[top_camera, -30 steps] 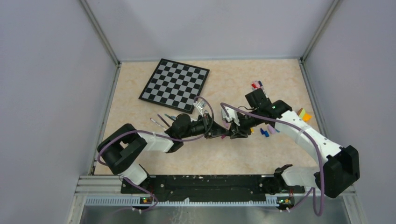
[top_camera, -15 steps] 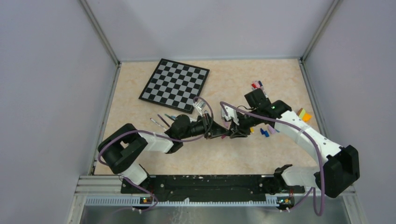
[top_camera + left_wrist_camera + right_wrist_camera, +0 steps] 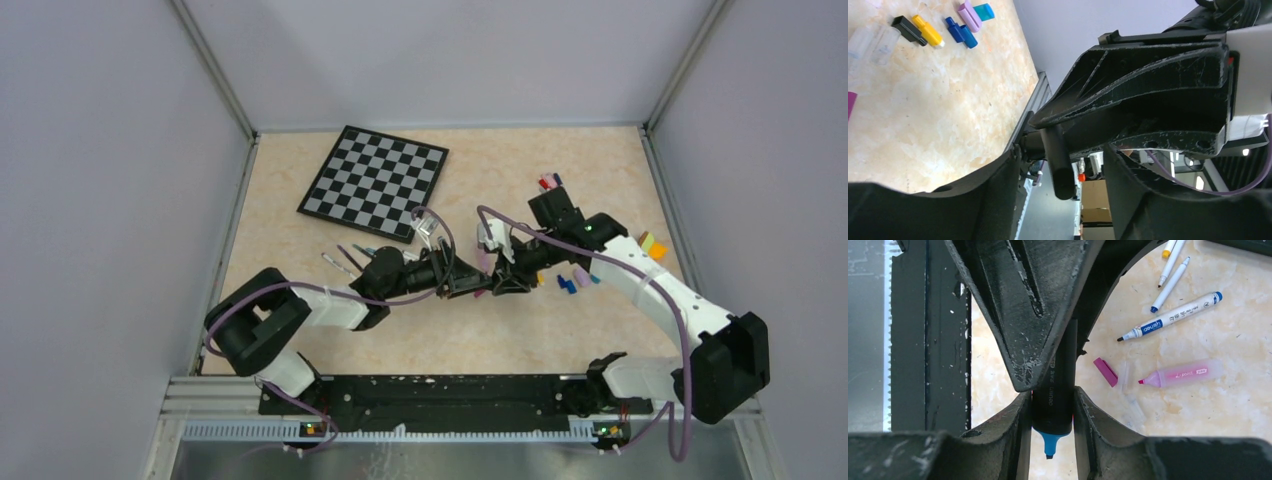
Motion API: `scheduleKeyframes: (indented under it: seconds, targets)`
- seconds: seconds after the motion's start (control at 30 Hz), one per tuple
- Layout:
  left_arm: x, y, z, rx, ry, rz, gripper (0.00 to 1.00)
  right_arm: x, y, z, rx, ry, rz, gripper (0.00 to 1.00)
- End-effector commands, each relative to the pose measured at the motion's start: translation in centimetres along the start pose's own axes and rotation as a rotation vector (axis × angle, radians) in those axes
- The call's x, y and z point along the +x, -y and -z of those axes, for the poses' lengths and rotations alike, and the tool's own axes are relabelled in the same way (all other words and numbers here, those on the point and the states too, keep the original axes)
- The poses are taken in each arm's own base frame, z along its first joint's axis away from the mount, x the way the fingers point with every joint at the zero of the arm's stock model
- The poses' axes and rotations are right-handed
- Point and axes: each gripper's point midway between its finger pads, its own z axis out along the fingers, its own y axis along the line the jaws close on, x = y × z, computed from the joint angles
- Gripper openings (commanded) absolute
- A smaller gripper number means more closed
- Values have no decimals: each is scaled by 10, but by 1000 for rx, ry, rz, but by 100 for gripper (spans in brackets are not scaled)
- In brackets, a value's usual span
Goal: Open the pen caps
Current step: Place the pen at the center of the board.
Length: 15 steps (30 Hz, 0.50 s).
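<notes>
A black marker (image 3: 1058, 365) with a bare blue tip (image 3: 1049, 442) is clamped between the fingers of my right gripper (image 3: 1050, 400), which is shut on its barrel. The marker's blunt rear end (image 3: 1063, 175) hangs between the spread fingers of my left gripper (image 3: 1060, 165), with a gap on either side; that gripper is open. Both grippers meet nose to nose at mid-table (image 3: 488, 280). Loose pen caps lie on the table: black (image 3: 907, 29), yellow (image 3: 928, 32), blue (image 3: 960, 32), purple (image 3: 969, 15), teal (image 3: 984, 11).
An uncapped white marker (image 3: 1170, 316), a pink highlighter (image 3: 1183, 374), a magenta cap (image 3: 1105, 371) and thin white pens (image 3: 1170, 277) lie under the grippers. The chessboard (image 3: 375, 182) sits at the back left, a yellow-orange block (image 3: 653, 246) at the right, more caps (image 3: 550, 182) behind the right arm.
My left gripper's jaws have spread apart and let go of the black marker's rear end. The right gripper keeps its hold and has stayed in place.
</notes>
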Motion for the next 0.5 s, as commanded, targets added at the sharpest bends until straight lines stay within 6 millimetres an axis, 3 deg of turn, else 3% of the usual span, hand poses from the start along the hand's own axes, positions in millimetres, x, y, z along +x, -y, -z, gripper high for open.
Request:
scheduleKeyframes:
  seconds: [0.0,0.27,0.47]
  targets:
    - [-5,14,4,20,25,-67,68,-19,4,7,5,77,9,0]
    - [-26,12,20,-104,118,-218,82,-9,4,10,21,82,-12,0]
    - [-54,10,56,-263,273,-373,98,-3,17,14,71,130,-101,0]
